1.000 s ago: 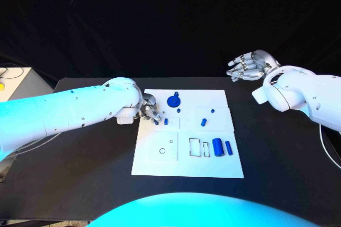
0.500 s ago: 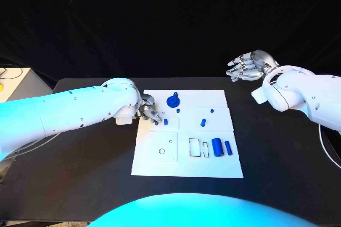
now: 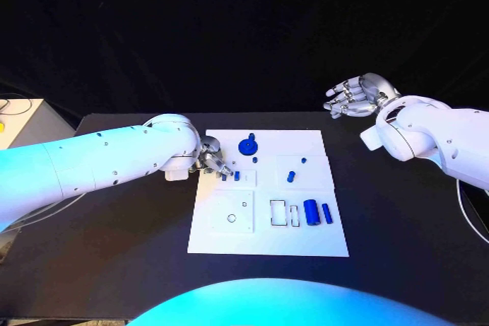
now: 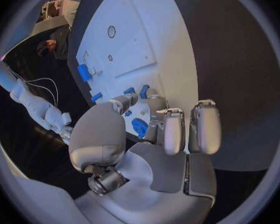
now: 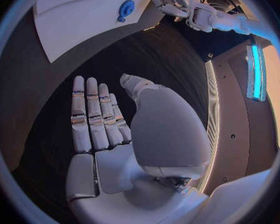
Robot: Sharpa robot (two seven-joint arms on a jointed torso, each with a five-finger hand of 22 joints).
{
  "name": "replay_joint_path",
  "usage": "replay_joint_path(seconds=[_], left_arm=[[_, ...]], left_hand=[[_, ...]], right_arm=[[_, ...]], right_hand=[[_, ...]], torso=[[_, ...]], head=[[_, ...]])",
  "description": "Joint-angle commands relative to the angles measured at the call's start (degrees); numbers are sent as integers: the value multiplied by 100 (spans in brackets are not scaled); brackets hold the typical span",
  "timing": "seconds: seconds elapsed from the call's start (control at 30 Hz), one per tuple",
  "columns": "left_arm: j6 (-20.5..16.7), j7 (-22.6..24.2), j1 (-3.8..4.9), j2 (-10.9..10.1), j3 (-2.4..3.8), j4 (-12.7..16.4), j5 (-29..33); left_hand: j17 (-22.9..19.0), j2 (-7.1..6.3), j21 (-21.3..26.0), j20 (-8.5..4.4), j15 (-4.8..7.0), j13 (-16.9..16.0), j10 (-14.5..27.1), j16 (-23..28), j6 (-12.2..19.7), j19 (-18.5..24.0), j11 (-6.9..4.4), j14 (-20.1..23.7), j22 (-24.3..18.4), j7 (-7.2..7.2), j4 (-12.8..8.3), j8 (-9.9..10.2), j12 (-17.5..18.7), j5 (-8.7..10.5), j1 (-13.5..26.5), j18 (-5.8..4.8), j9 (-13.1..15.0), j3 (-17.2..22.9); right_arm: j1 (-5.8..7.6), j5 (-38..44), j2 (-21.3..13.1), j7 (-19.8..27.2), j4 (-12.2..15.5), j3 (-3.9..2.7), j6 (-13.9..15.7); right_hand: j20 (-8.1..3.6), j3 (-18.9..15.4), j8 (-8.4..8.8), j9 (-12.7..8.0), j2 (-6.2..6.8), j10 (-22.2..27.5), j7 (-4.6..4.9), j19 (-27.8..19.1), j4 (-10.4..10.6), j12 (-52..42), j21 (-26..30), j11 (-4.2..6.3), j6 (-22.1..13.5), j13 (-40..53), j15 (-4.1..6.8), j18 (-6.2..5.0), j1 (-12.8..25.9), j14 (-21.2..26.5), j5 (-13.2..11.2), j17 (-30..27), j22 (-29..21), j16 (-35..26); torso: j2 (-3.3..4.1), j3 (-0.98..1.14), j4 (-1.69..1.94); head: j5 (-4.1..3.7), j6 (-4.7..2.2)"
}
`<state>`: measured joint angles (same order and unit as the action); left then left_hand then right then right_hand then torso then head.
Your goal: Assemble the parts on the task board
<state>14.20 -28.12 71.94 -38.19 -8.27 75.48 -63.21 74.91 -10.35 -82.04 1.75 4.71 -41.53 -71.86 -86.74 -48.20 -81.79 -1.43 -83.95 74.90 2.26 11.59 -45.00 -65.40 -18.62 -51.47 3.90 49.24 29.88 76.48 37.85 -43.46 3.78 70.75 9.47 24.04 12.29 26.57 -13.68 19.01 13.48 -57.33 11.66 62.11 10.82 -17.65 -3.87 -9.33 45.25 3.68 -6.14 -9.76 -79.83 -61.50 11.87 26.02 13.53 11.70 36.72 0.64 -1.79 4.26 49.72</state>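
**Left hand at the board's edge, right hand raised and empty**

The board lies in the middle of the frame on the black table. The left hand sits at the board's upper left edge, fingers curled down. In the left wrist view its fingertips are apart near two small blue parts, and it holds neither.

The right hand hangs at the upper right of the frame, beyond the table's far edge and well apart from the board. Its fingers are stretched out side by side with the thumb apart, and it holds nothing.

On the board, a round blue knob stands near the top centre. A small peg stands just beside the left hand's fingertips, and another peg lies to its right. Two blue cylinders lie side by side at the lower right, next to rectangular slots. A small round hole sits at the lower left.
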Motion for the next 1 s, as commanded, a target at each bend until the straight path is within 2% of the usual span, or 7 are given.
replay_joint_path(seconds=[0.03, 0.23, 0.6, 0.8, 0.87, 0.93, 1.0], left_arm=[[0, -32, -38, -44, 2, 25, -20], [-86, -26, -37, -115, 83, 115, 3], [-641, 60, -37, -345, 385, 334, 390], [-964, 516, -34, -444, 482, 425, 862], [-1185, 922, -34, -449, 498, 433, 1121], [-1391, 1269, -33, -435, 503, 431, 1221], [-1663, 1652, -33, -398, 491, 424, 1193]], left_hand=[[967, -26, 28, 1, -5, 1, 30, -23, 4, 17, 1, -458, 179, 35, 43, 36, -23, 18, 36, -69, -3, -82], [972, -26, 27, 1, -5, -1, 30, -26, 3, 16, 1, -460, 181, 33, 70, 36, -24, 19, 24, -69, -3, -125], [944, 29, 62, 0, -1, 28, 44, -10, 0, 47, -5, -452, 131, 26, 110, 33, -9, -13, -70, -56, 1, -178], [729, 149, 258, 25, -44, 343, 260, 121, 205, 227, 53, -387, -145, 98, 190, 170, 183, -55, -428, 7, -50, -285], [234, 167, 814, 114, -161, 1167, 904, 465, 516, 731, 191, -195, -892, 255, 106, 404, 752, -73, -910, 171, -174, -263], [-210, 147, 1289, 194, -278, 1246, 1235, 796, 732, 1125, 331, 28, -1473, 400, -10, 586, 924, -61, -1312, 293, -321, -185], [-1598, 94, 2663, 347, -447, 1440, 1803, 1917, 920, 2242, 484, 885, -3046, 562, -172, 748, 1254, -65, -1803, 601, -542, -55]], right_arm=[[-3, -9, -7, -4, 7, -3, -15], [-6, -12, -11, -7, 10, -3, -11], [-11, -23, -14, -4, 7, -3, -13], [-15, -26, -12, 0, 1, -3, -14], [-16, -27, -10, 3, -1, -3, -13], [-17, -29, -9, 10, -3, -3, -11], [-17, -38, -8, 26, -6, -3, -1]], right_hand=[[8, 4, 36, -5, 15, -14, 207, -35, -46, 31, 23, -35, 13, -8, -31, -64, 64, -13, 22, -5, -5, -21], [11, 5, 40, -6, 9, -13, 209, -40, -47, 36, 22, -37, 10, -8, -34, -65, 69, -11, 24, -12, -16, -30], [11, 5, 40, -6, 9, -13, 209, -40, -47, 36, 22, -37, 10, -8, -34, -65, 69, -11, 24, -12, -16, -30], [11, 5, 40, -6, 9, -13, 209, -40, -47, 36, 22, -37, 10, -8, -34, -65, 69, -11, 24, -12, -16, -30], [11, 5, 40, -6, 9, -13, 209, -40, -47, 36, 22, -37, 10, -8, -34, -65, 69, -11, 24, -12, -16, -30], [13, 6, 44, -7, 1, -13, 211, -43, -49, 40, 20, -39, 10, -7, -35, -66, 77, -14, 26, -20, -30, -39], [13, 12, 41, -6, -5, -16, 206, -43, -56, 42, 18, -36, 18, -6, -34, -67, 72, -18, 29, -24, -37, -43]], torso=[[-4, 2, 1], [1, 1, -1], [-1, 3, 1], [-6, -1, 3], [-5, 1, 2], [-1, 1, 3], [0, 3, 4]], head=[[-3, -7], [-2, -15], [-16, -47], [-23, -43], [-24, -50], [-23, -65], [-23, -59]])
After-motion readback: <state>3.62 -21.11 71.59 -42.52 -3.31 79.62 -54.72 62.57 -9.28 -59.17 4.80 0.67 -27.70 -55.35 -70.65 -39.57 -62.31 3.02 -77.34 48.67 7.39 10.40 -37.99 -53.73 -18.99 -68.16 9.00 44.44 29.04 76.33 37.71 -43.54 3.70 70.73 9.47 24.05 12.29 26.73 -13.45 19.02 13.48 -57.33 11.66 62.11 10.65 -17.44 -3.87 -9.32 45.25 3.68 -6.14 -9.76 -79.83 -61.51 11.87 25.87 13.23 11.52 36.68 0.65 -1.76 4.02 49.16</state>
